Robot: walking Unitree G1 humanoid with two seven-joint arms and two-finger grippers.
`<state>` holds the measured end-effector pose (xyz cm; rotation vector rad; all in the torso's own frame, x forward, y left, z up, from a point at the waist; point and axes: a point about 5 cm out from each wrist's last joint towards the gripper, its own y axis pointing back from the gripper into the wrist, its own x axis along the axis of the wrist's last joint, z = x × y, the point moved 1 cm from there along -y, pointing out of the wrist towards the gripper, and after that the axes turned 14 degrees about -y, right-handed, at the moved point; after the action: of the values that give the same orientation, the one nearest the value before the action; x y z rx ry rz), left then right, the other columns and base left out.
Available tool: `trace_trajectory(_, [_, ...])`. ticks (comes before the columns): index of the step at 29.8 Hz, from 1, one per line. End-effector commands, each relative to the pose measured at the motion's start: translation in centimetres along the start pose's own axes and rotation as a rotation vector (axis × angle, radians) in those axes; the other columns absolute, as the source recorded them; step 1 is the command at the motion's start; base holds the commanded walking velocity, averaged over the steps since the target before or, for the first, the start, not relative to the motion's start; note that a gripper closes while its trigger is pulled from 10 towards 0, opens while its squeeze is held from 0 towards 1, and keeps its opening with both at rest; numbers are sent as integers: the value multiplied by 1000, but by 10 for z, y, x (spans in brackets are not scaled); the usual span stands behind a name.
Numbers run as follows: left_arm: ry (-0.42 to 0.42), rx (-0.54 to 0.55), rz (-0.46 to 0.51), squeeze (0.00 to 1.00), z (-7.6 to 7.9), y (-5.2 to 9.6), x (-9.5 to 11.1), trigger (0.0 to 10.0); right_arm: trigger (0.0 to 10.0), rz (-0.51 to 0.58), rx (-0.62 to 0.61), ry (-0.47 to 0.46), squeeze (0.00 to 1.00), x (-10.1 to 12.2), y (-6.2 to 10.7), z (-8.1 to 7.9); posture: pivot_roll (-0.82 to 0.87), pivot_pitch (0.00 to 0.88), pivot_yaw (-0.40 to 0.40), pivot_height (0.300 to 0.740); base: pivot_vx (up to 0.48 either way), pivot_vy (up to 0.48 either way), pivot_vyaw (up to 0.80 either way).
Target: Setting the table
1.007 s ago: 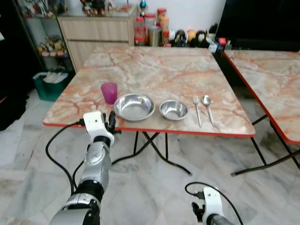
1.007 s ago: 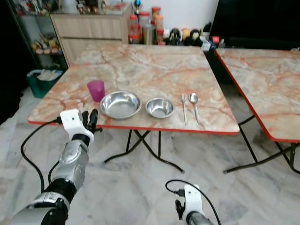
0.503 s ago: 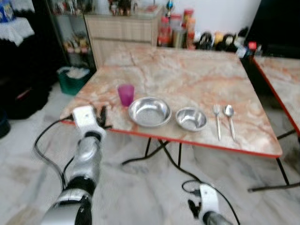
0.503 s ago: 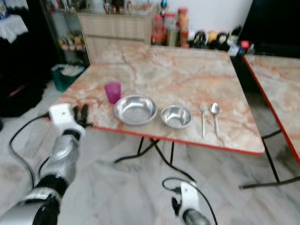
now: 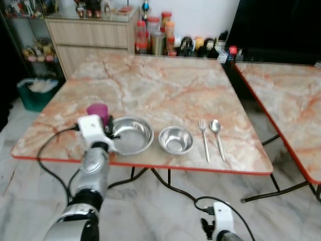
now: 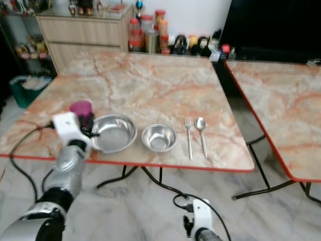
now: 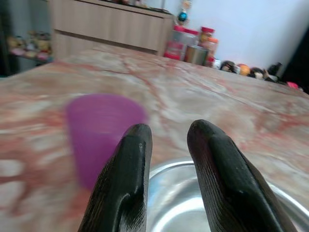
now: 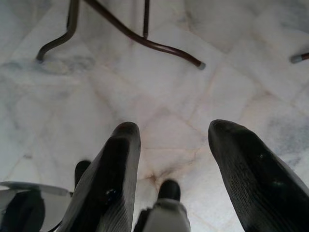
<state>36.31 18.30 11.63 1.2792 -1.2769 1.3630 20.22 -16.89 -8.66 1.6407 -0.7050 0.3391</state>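
On the marble table (image 5: 165,85), near its front edge, a purple cup (image 5: 98,110), a large steel bowl (image 5: 134,135), a small steel bowl (image 5: 176,139), a fork (image 5: 204,136) and a spoon (image 5: 217,133) lie in a row. My left gripper (image 5: 109,132) reaches over the table edge, at the large bowl's left rim, just in front of the cup. In the left wrist view its fingers (image 7: 123,179) stand slightly open with nothing between them, the cup (image 7: 99,135) behind and the bowl (image 7: 203,208) below. My right gripper (image 8: 169,128) hangs open above the floor.
Jars and bottles (image 5: 160,40) stand behind the table's far edge. A second marble table (image 5: 286,95) stands close on the right. A wooden cabinet (image 5: 95,37) and a green bin (image 5: 37,93) are at the back left. Folding metal legs (image 8: 140,38) cross under the table.
The camera has come closer and turned. My left gripper has moved from in front of the table edge to over it, reaching the large bowl's rim beside the cup.
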Motion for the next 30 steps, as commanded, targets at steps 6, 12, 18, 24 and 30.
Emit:
trace_trajectory(6, [12, 22, -46, 1000, -2, -2, -3, 10000, 10000, -9, -31, -12, 0, -3, 2, 10, 28, 0, -33, 740, 0, 0, 0])
trace_trajectory(12, [11, 49, -65, 1000, -8, -1, -4, 10000, 10000, -12, -34, -14, 0, -5, 3, 11, 27, 0, -30, 740, 0, 0, 0])
trace_trajectory(18, [-35, 27, -101, 1000, -11, 1, -9, 10000, 10000, -9, -29, -13, 0, -4, 2, 10, 25, 0, -29, 740, 0, 0, 0])
trace_trajectory(24, [-19, 30, -174, 0, -11, 2, -18, 10000, 10000, -19, -17, -8, 0, -5, 2, 8, 31, 0, -32, 740, 0, 0, 0])
trace_trajectory(30, [39, 69, -196, 0, -14, -1, -17, 10000, 10000, -20, -13, -4, 0, -5, 2, 8, 30, 0, -34, 740, 0, 0, 0])
